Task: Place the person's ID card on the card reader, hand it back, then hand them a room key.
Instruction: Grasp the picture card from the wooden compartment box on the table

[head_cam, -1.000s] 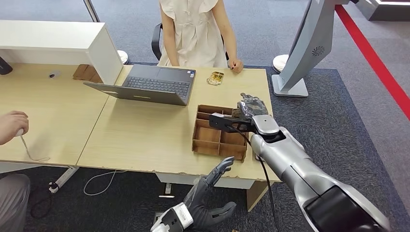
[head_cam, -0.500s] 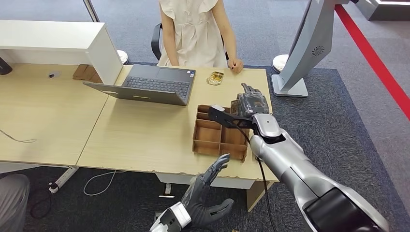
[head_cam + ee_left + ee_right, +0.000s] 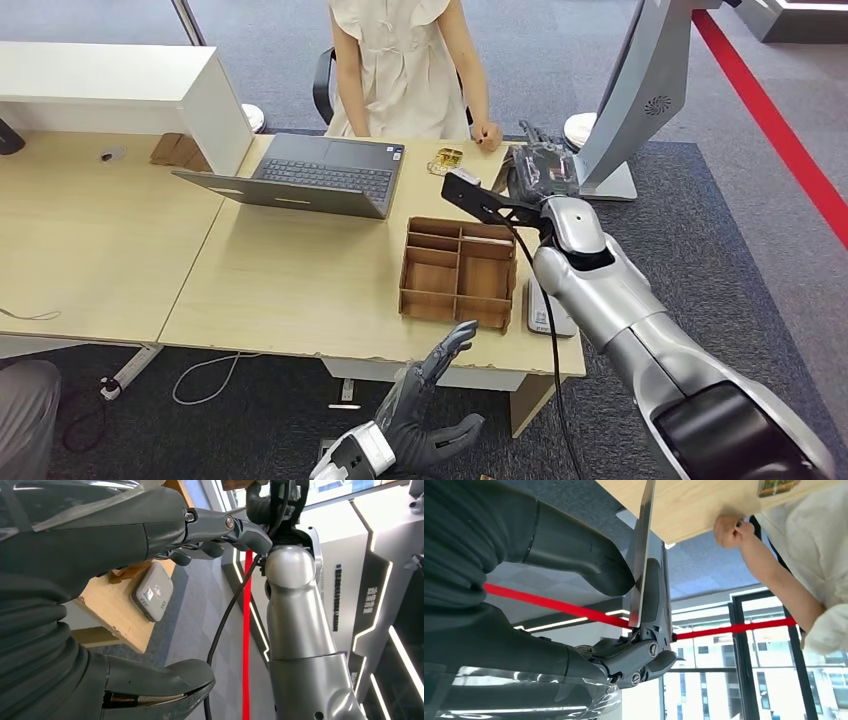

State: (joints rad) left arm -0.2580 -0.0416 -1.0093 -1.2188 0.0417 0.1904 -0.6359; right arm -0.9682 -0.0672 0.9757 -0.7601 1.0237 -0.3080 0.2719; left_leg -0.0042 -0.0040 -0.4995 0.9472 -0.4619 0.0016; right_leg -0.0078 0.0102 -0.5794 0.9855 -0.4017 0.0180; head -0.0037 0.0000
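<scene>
One card: a thin flat card, seen edge-on in the right wrist view, pinched between thumb and fingers of the right hand
Where: held up over the far right corner of the desk, near the person's hand
Progress: judging by the reach toward the person, this looks like a handover; whether it is the ID card or a room key I cannot tell
Left to do: release to the person
Card reader: the reader lies at the desk's near right edge, beside the wooden tray
Left hand: the left hand hangs below the desk edge, fingers spread, holding nothing
</scene>
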